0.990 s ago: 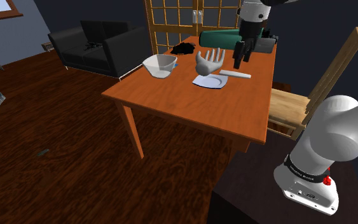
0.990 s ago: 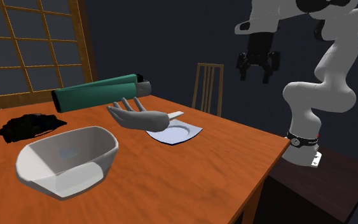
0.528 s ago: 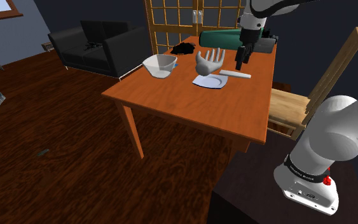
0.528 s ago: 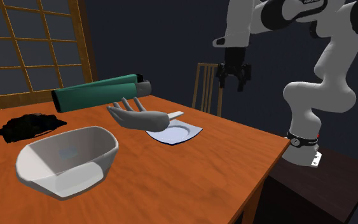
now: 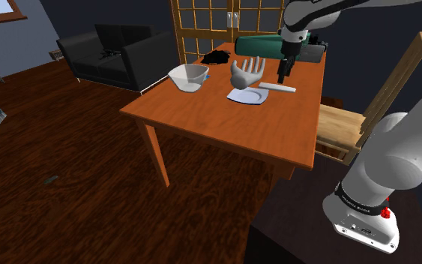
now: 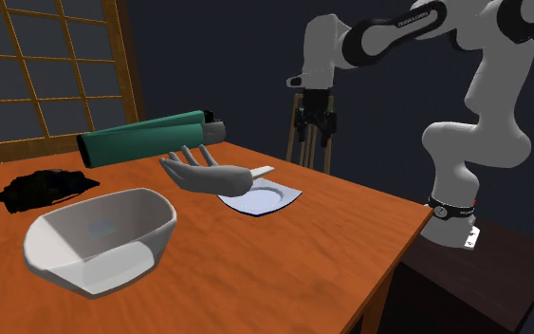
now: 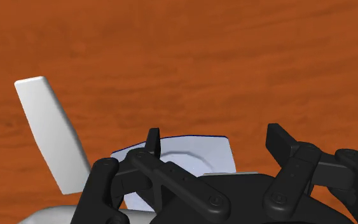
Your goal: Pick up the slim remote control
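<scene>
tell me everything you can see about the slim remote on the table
The slim remote is a plain white, flat, narrow bar with rounded corners; no buttons are drawn on it. It lies flat on the orange-brown wooden table, just beside the pale plate, with one end reaching the grey hand model. The open gripper hangs above it, not touching.

The slim remote control (image 5: pixel 277 88) (image 6: pixel 263 171) (image 7: pixel 49 130) is a plain white, thin, flat bar with rounded corners and no markings visible on its face. It lies on the orange-brown worktop (image 5: pixel 216 120) just beside the pale square plate (image 5: pixel 248 97). One end is close to the plate's edge, and the other points away from the plate.
</scene>
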